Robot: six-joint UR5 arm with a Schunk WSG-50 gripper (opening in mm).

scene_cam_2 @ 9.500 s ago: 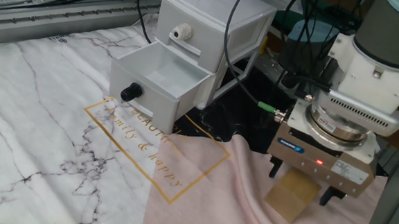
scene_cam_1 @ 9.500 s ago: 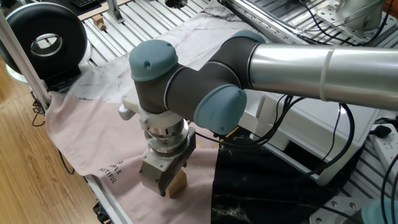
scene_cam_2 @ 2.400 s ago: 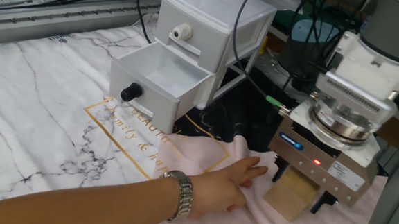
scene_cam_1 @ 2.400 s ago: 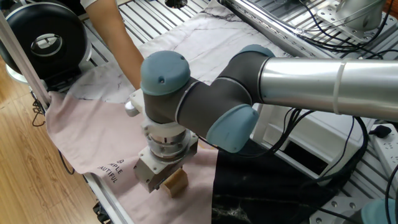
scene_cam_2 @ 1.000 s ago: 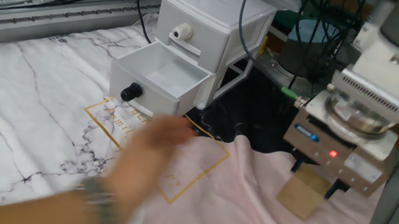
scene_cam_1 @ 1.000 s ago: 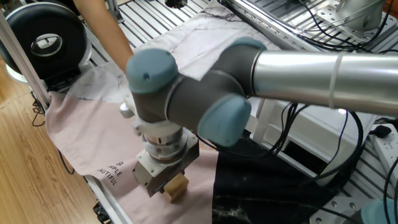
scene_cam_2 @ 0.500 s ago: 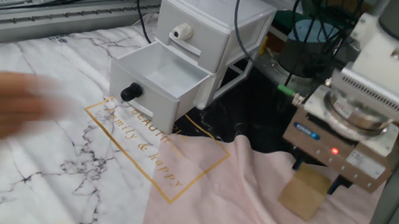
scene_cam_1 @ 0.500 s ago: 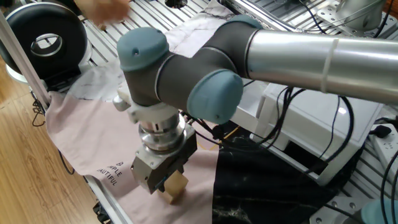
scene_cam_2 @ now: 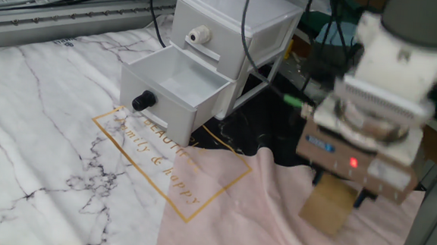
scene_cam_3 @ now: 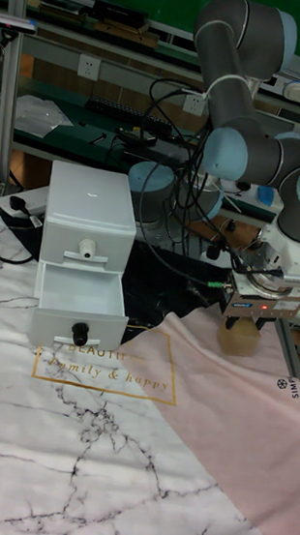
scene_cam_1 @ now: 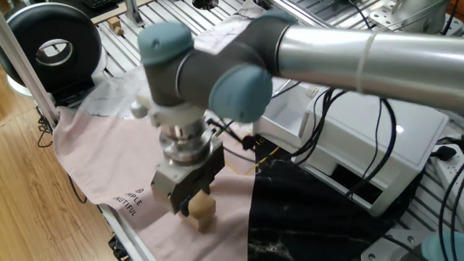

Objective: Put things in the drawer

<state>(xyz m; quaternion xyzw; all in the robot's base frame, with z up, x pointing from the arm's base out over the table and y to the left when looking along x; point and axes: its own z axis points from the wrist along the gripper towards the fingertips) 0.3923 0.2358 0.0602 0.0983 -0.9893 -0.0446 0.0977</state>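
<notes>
**Operator:** Where does my pincer stand?

**Observer:** Your gripper [scene_cam_2: 337,192] points down over the pink cloth [scene_cam_2: 243,215], with the wooden cube [scene_cam_2: 327,207] between its fingers. The fingers sit on either side of the cube's upper part, and from these views you appear clamped on it, though the contact itself is blurred. In one fixed view the gripper [scene_cam_1: 190,205] hides the cube's top, and only the lower tan part of the cube [scene_cam_1: 201,209] shows below it. In the tall fixed view the gripper [scene_cam_3: 244,326] covers the cube [scene_cam_3: 240,339] the same way.

**Operator:** Is the cube on the cloth or off it?

**Observer:** You cannot tell for certain; its underside is at or just above the cloth.

**Operator:** And the drawer?

**Observer:** Your drawer [scene_cam_2: 176,87] is pulled out of the white cabinet [scene_cam_2: 231,32], black knob [scene_cam_2: 141,100] facing forward, nothing visible inside it. It stands on the marble-patterned sheet [scene_cam_2: 51,127], well apart from the cube. The upper drawer [scene_cam_3: 86,242], with a white knob, is pushed in.
</notes>
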